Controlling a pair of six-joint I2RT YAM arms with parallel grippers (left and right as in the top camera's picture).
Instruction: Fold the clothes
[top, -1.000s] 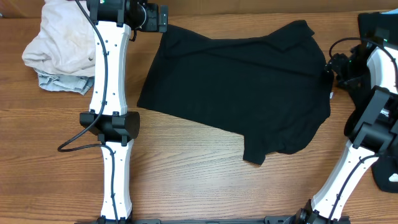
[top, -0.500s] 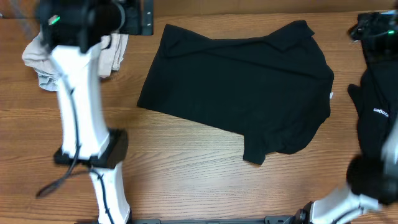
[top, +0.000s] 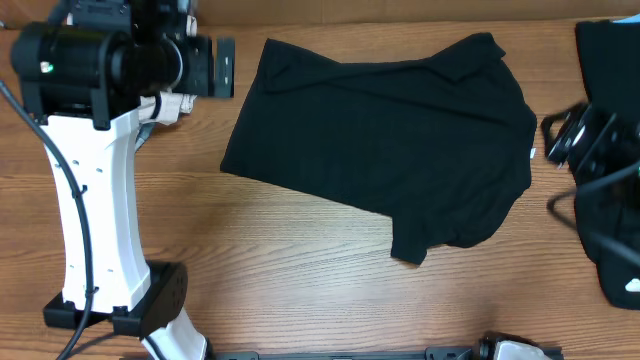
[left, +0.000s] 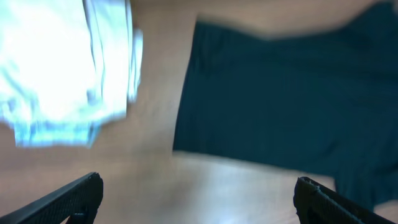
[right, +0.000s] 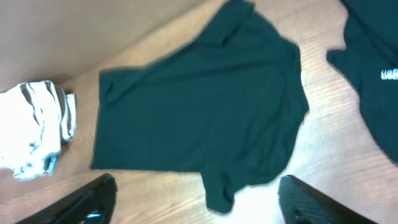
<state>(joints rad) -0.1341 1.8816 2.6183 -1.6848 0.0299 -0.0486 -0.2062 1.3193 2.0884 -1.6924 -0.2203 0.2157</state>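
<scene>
The black T-shirt (top: 385, 145) is laid on the table (top: 300, 290); the left hand (left: 198, 200) and right hand (right: 198, 200) are seen wide open, nothing gripped.

In the overhead view the pale cloth pile (top: 165, 104) is largely hidden behind the left arm (top: 90, 200), and the second black garment (top: 607, 50) is cut off by the right edge. The left wrist view is blurred throughout; of the left pincer (left: 198, 185) only the finger ends are shown.
</scene>
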